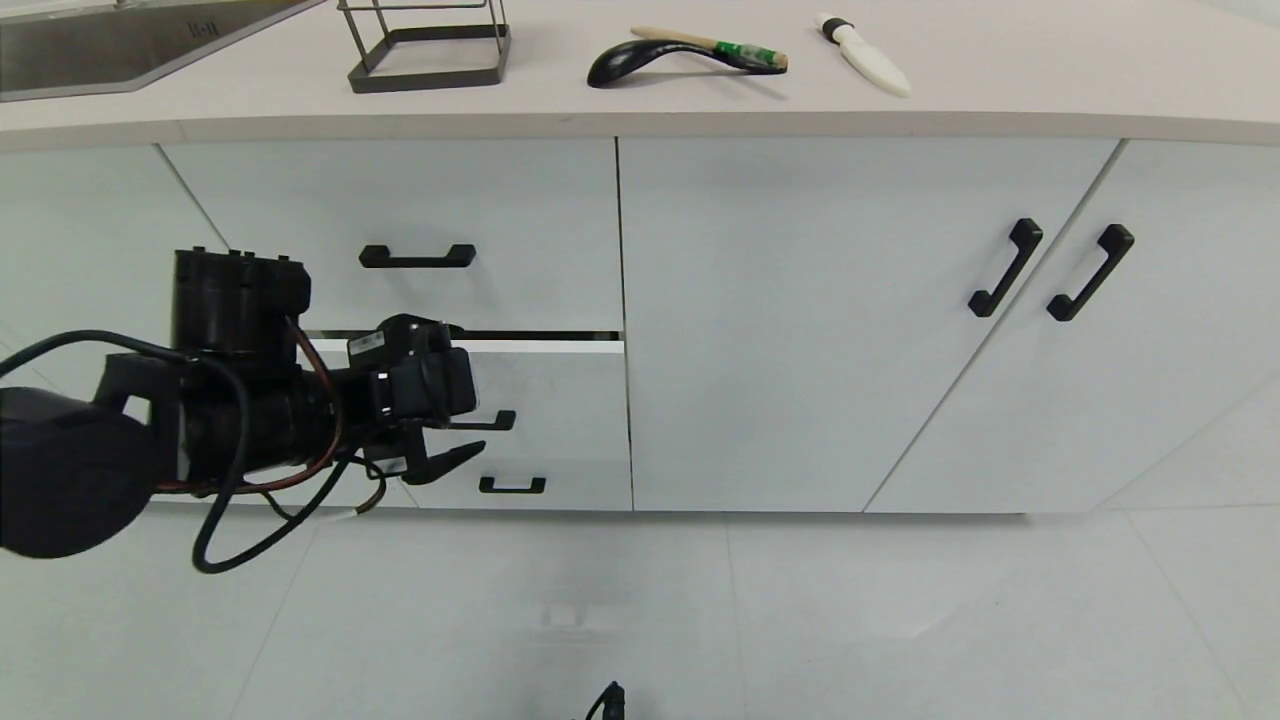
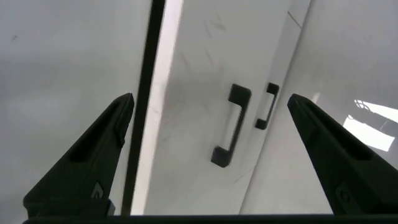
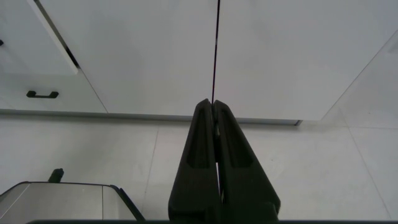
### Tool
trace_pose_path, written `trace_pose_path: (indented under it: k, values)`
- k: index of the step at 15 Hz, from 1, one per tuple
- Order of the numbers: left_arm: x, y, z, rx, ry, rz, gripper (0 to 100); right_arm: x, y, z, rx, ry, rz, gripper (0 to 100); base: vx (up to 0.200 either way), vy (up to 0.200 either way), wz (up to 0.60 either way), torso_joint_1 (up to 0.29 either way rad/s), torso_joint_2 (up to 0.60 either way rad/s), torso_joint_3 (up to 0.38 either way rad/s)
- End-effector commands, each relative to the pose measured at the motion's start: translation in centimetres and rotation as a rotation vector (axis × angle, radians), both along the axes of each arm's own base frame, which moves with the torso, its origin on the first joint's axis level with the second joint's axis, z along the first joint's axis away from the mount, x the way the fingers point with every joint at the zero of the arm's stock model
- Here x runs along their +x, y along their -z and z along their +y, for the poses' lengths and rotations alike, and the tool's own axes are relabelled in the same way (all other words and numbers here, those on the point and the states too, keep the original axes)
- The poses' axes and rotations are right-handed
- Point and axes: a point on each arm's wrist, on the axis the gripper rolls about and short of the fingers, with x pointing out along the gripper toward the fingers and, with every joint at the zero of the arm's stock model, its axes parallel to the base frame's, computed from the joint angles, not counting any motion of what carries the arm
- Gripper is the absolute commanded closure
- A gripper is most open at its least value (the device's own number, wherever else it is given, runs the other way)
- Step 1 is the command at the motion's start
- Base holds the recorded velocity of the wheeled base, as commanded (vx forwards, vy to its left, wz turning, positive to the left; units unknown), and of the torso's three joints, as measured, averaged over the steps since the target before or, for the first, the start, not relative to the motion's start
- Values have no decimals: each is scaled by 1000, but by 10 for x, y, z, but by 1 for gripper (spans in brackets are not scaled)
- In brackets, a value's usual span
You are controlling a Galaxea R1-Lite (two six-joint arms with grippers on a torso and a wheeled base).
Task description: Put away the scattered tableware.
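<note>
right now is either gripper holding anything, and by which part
Nothing is held. The left gripper is open, facing the drawer handle without closing on it; the right gripper is shut on nothing.

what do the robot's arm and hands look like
The left hand and right hand are matte black with long tapered fingers. The left arm is bulky black, with thick black and reddish-brown cables looping loose beside it.
</note>
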Motion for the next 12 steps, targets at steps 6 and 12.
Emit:
trace_pose_path:
  k: [6,12]
  values:
    - [57,26,-1,22,-29,45,0,0,0,0,0,0,1,100,0,0,0,0,0,0]
    - [78,36,5,48,-43,28,0,0,0,0,0,0,1,100,0,0,0,0,0,0]
